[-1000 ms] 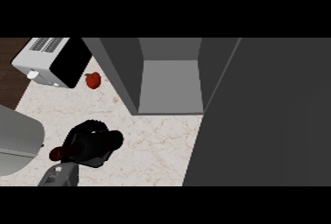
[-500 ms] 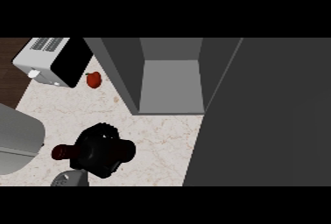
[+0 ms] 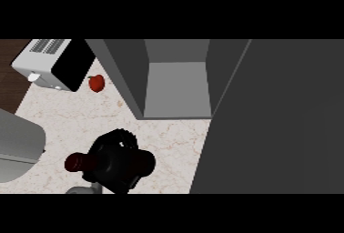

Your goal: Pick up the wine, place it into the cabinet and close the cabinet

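Table (image 3: pixel 74 119) cream marble with faint tan veins. Cabinet (image 3: pixel 176 86) grey. Toaster (image 3: pixel 50 63) white, black side. Pepper (image 3: pixel 97 83) red. Wine (image 3: pixel 75 161) dark red. Hand (image 3: pixel 121 159) black.

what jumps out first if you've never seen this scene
The black left hand low on the counter, curled round a dark red wine bottle whose end pokes out to its left. Behind it the grey cabinet stands open, its big dark door filling the right side. At top left are a toaster and a small red pepper.
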You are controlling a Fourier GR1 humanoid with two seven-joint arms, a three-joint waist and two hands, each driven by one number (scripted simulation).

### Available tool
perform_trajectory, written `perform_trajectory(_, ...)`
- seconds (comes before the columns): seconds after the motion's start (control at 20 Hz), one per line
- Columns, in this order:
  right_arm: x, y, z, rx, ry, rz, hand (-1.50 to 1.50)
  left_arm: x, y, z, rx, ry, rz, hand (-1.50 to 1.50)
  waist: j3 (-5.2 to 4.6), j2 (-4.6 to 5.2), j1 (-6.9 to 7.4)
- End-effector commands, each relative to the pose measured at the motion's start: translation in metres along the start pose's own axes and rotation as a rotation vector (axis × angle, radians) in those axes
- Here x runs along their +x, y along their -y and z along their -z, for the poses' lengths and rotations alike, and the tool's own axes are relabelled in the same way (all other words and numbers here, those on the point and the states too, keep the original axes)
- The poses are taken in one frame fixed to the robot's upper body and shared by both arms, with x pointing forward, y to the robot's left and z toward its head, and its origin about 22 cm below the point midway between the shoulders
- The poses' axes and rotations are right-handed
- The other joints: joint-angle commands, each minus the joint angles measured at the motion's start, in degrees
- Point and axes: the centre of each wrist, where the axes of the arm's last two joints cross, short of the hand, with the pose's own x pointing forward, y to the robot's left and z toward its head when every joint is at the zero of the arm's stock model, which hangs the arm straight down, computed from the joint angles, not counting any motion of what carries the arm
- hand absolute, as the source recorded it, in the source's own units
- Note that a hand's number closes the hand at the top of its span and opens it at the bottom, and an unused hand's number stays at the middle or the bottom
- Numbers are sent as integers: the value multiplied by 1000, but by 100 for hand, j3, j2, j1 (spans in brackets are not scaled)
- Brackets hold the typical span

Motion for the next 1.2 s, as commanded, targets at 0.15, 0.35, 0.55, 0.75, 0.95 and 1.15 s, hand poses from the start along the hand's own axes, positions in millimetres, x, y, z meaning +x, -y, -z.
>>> perform_trajectory(0.15,36,11,-25,2,82,44,-150,27,42,23,40,68,65,150,3,8,-35)
perform_trajectory(0.35,25,3,-23,-9,69,43,-150,25,47,43,82,64,101,150,-3,25,-25)
perform_trajectory(0.55,30,7,-29,9,69,40,-150,31,46,59,115,68,155,150,-1,24,-43)
perform_trajectory(0.75,34,8,-30,-7,81,51,-150,26,43,75,115,51,186,150,-6,27,-70)
perform_trajectory(0.95,42,12,-31,6,77,56,-150,16,30,82,111,31,230,150,-10,30,-79)
perform_trajectory(1.15,40,14,-36,-7,76,44,-150,17,30,113,103,33,227,150,-7,35,-147)
